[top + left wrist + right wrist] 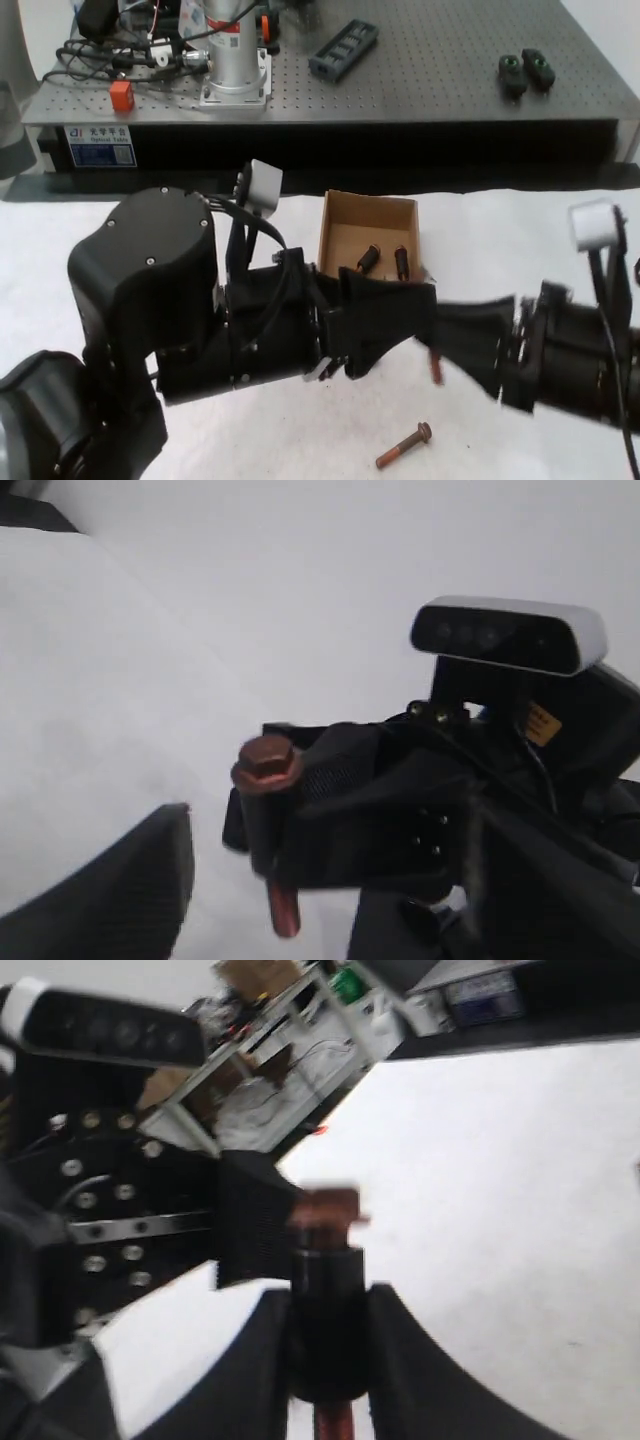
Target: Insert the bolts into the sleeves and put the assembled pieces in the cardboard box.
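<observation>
The right gripper [326,1345] is clamping a black sleeve [322,1278] between its two fingers, and a copper-coloured bolt [325,1210] is sitting through it, head on top and shank poking out below. The left gripper [424,316] is hanging just beside that head. Its fingers seem to be standing apart with nothing between them, one finger [120,890] showing well clear of the bolt. To my eye the insertion is looking done, so the step in hand is carrying this piece to the cardboard box [336,232]. That box is lying at about eleven o'clock from the held piece in the high view, near it. Doing it well means keeping the sleeve upright so the bolt is not sliding out. It also means keeping the squeeze on the sleeve, not the bolt, and lifting over the box's near wall before lowering. The left gripper is sitting between the piece and the box, so I reckon it ought to be backing off first. Two assembled pieces [368,258] are lying inside, and the newcomer wants the bare floor beside them. A loose bolt [405,447] is waiting on the white cloth at six o'clock. Beyond the box, at twelve, a metal bench [430,90] is carrying a black tray [343,48].
</observation>
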Controlling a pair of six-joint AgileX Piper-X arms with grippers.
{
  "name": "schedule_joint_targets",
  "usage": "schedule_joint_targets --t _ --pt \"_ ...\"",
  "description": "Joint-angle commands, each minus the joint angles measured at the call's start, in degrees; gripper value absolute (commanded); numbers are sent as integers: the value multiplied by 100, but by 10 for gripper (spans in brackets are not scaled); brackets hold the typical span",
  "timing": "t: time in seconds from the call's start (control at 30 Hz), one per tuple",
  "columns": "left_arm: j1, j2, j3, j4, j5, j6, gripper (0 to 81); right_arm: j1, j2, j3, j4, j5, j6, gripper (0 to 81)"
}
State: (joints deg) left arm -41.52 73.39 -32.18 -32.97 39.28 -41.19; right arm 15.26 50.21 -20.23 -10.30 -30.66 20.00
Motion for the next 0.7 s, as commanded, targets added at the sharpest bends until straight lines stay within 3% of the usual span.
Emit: schedule_joint_targets --t 0.0,0.2,0.37,0.53,0.67 --pt "18 -27 -33 591 -1026 682 506 -288 205 -396 617 676 -585 34" --pt "18 -27 -44 1956 -1672 1802 491 -444 1954 -2005 1855 1573 -1753 34" --pt "18 21 -191 2957 -2220 2859 487 -425 3814 -3711 2569 2359 -2000 34" --pt "18 668 -877 3871 -2278 4281 353 -376 5581 -5613 3644 2727 -2359 34" --pt "18 1491 -1737 4483 -2429 4755 348 -359 6551 -6716 4386 2850 -2386 34"
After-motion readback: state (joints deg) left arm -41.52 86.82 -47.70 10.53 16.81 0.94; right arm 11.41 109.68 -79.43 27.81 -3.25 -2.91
